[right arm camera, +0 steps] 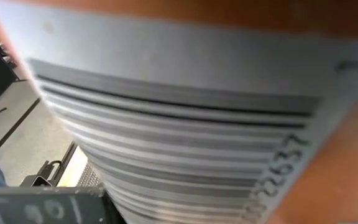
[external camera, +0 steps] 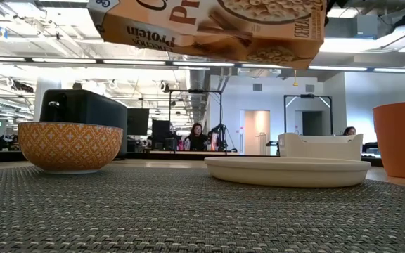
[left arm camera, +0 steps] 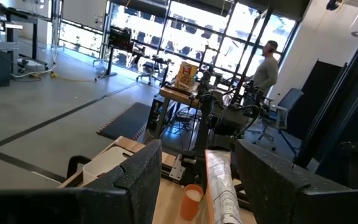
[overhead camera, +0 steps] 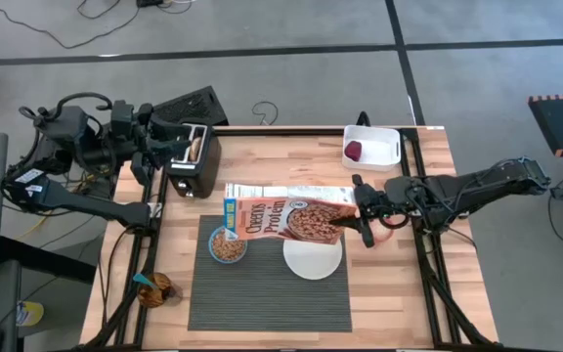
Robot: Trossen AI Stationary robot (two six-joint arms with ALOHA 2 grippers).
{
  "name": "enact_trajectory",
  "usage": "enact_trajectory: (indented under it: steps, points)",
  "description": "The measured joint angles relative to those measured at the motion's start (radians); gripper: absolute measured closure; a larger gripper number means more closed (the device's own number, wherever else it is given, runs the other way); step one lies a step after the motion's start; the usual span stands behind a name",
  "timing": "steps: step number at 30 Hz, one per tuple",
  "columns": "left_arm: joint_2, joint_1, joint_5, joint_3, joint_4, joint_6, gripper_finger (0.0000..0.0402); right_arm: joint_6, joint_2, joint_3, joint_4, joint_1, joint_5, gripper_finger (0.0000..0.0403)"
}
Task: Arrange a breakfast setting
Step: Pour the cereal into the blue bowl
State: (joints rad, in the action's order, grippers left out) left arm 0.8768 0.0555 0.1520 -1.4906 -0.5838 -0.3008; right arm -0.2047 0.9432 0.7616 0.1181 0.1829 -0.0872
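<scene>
My right gripper [overhead camera: 363, 217] is shut on an orange cereal box [overhead camera: 291, 215] that lies on its side in the air over the dark grey placemat [overhead camera: 267, 293]. The box's open end is above the small blue-rimmed bowl [overhead camera: 228, 246], which holds cereal and stands on the mat's far left part. The round white plate [overhead camera: 312, 257] rests on the mat to the bowl's right. The dark-red fruit [overhead camera: 354, 151] lies in the white container. My left gripper [overhead camera: 184, 145] is open above the black toaster. A blue-handled spoon [overhead camera: 148, 284] stands in a small brown cup. My right gripper pinches the cereal box at its closed bottom end [overhead camera: 345, 213] between its two fingers [overhead camera: 367, 238], which lie across the box's width. The fingers come level from the table's right. The box is lifted clear, lying lengthwise with its open end toward the bowl. The box [right arm camera: 197, 124] fills the right wrist view.
The black toaster [overhead camera: 192, 156] stands at the far left with something tan [overhead camera: 197, 149] in its slot. The white container [overhead camera: 371, 147] is at the far right. An orange cup [external camera: 401, 139] stands right of the plate. People show in the room beyond the table.
</scene>
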Motion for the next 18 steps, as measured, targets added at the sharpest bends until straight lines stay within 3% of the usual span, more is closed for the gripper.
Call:
enact_trajectory:
  steps: [10,18]
  points:
    - [0.0,0.0,0.0,0.0,0.006,0.0,0.0212,0.012,-0.007,0.0,-0.065,0.0,0.0,0.0221]
    - [-0.015,0.0,0.014,0.0,0.191,0.054,0.0212,0.01,-0.058,0.0,-0.177,-0.023,0.0,0.0221]
